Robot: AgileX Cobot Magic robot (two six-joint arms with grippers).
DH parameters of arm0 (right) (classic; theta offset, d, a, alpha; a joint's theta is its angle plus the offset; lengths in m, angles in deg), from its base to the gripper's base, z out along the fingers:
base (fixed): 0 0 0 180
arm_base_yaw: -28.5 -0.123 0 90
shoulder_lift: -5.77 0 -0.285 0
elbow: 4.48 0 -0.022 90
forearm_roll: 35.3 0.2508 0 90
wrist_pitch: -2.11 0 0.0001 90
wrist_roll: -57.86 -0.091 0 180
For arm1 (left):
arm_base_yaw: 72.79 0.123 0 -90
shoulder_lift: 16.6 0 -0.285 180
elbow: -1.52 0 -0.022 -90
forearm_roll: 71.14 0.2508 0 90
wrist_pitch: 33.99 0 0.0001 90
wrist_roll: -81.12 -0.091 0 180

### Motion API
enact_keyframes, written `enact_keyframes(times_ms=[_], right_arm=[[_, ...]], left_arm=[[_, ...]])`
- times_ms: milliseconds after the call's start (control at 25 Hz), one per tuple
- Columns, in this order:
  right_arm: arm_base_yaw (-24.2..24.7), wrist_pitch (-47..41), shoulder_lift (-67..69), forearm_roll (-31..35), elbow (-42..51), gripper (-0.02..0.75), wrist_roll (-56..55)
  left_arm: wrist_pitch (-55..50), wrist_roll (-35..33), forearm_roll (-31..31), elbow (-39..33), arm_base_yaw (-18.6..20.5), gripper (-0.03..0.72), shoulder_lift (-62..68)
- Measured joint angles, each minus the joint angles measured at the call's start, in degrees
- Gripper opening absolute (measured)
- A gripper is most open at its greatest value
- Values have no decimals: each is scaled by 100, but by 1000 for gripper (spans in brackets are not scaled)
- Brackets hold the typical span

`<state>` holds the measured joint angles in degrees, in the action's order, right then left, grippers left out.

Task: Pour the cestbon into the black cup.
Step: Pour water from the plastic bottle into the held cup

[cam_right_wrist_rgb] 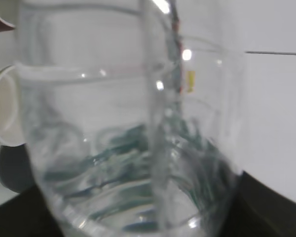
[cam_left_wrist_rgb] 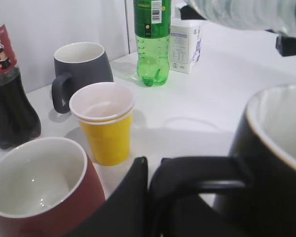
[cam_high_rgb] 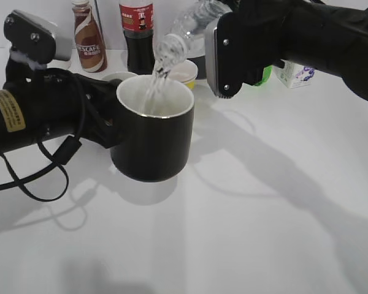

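Observation:
The black cup (cam_high_rgb: 153,144) is held well above the table by my left gripper (cam_high_rgb: 107,125), which is shut on its loop handle (cam_left_wrist_rgb: 197,173). The cup's white inside shows in the left wrist view (cam_left_wrist_rgb: 281,123). My right gripper (cam_high_rgb: 233,55) is shut on the cestbon (cam_high_rgb: 184,30), a clear bottle tilted mouth-down over the cup. A stream of water (cam_high_rgb: 154,86) falls from its mouth into the cup. The bottle fills the right wrist view (cam_right_wrist_rgb: 133,138), with dark green streaks showing through it. Its body crosses the top of the left wrist view (cam_left_wrist_rgb: 241,12).
Behind the cup stand a Nescafe bottle (cam_high_rgb: 89,40), a cola bottle (cam_high_rgb: 138,33), a yellow paper cup (cam_left_wrist_rgb: 106,123), a brown mug (cam_left_wrist_rgb: 39,187), a dark grey mug (cam_left_wrist_rgb: 81,66), a green soda bottle (cam_left_wrist_rgb: 152,39) and a white carton (cam_left_wrist_rgb: 186,44).

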<state>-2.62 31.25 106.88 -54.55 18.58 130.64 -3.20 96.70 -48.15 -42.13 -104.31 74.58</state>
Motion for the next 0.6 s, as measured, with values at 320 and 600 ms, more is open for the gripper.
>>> enact_keyframes(times_ms=[320, 600], right_arm=[[0, 40, 0, 0, 0, 452, 94], [0, 87, 0, -7, -1, 452, -172]], left_arm=[[0, 0, 0, 0, 0, 37, 0], [-3, -2, 6, 0, 0, 37, 0]])
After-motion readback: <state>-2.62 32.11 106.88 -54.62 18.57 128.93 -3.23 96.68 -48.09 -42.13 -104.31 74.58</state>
